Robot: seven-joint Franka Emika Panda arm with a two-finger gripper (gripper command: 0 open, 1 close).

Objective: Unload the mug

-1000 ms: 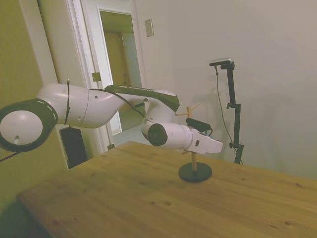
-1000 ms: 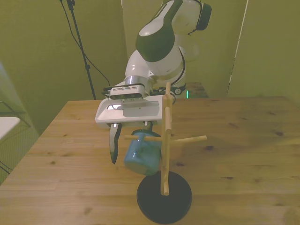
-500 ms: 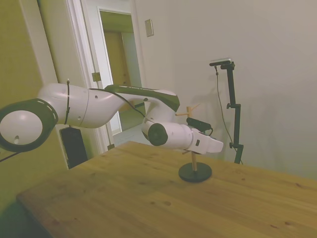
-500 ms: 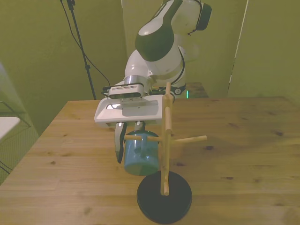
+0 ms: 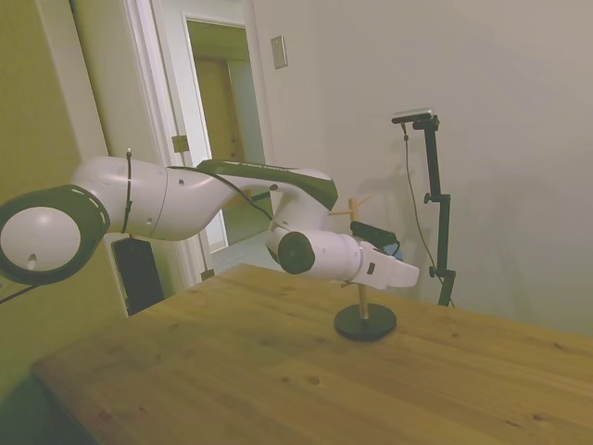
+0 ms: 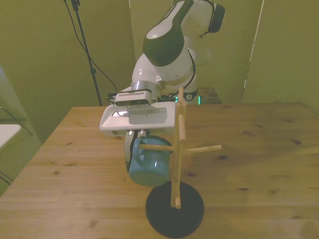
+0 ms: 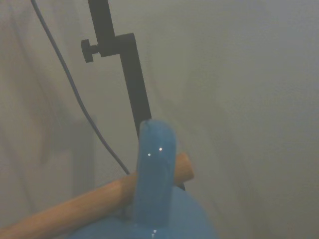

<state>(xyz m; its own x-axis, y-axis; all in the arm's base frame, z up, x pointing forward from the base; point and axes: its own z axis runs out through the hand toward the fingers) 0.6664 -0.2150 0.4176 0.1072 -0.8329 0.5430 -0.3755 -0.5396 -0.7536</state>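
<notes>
The blue-green mug (image 6: 148, 168) hangs by its handle on a side peg of the wooden peg stand (image 6: 177, 130). In the front view it sits on the left of the post. My gripper (image 6: 135, 155) reaches it from behind, nearly level, under the white hand. One dark finger (image 6: 128, 152) presses the mug's left wall and the other finger is hidden behind the mug. In the wrist view the blue handle loop (image 7: 157, 169) sits over the wooden peg (image 7: 89, 204). In the side view only a blue speck of the mug (image 5: 397, 248) shows past the hand.
The stand's round black base (image 6: 174, 209) rests on the wooden table (image 6: 259, 164) near its front edge, and shows as a black disc (image 5: 365, 322) in the side view. A longer peg (image 6: 204, 148) points to the front view's right. An open doorway (image 5: 222, 139) lies behind the arm.
The visible finger moved in from the front view's left until it met the mug's wall. The mug rose slightly, and the stand's post leaned a little to the right.
</notes>
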